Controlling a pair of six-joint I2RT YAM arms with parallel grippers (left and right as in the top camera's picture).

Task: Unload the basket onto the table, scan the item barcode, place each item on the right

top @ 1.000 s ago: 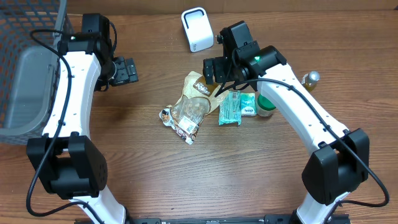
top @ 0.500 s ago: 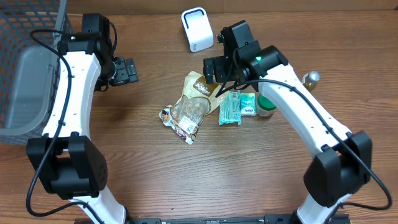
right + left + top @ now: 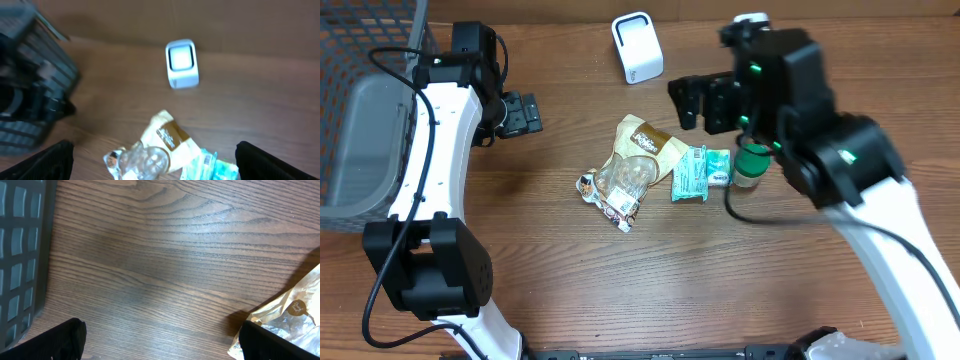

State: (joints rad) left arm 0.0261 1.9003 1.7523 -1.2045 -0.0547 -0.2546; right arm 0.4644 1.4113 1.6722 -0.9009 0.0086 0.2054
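Several items lie in a heap mid-table: a cream and brown snack bag (image 3: 644, 143) (image 3: 165, 134), a clear-windowed packet (image 3: 620, 184) (image 3: 137, 162), a teal packet (image 3: 689, 173) (image 3: 204, 168) and a green-lidded jar (image 3: 750, 166). The white scanner (image 3: 637, 47) (image 3: 181, 62) stands at the back. My right gripper (image 3: 705, 103) (image 3: 160, 172) hangs high above the heap, open and empty. Left of the heap, my left gripper (image 3: 520, 112) (image 3: 160, 352) is well above bare wood, open and empty. The snack bag's edge (image 3: 295, 314) lies by its right finger.
A grey wire basket (image 3: 360, 130) (image 3: 20, 255) stands at the table's left edge, close beside the left arm. The right arm's bulk covers the table's right side in the overhead view.
The right arm has lifted sharply up toward the camera and swung right, away from the heap. It now hides the small bottle at the right. The left arm has not moved.
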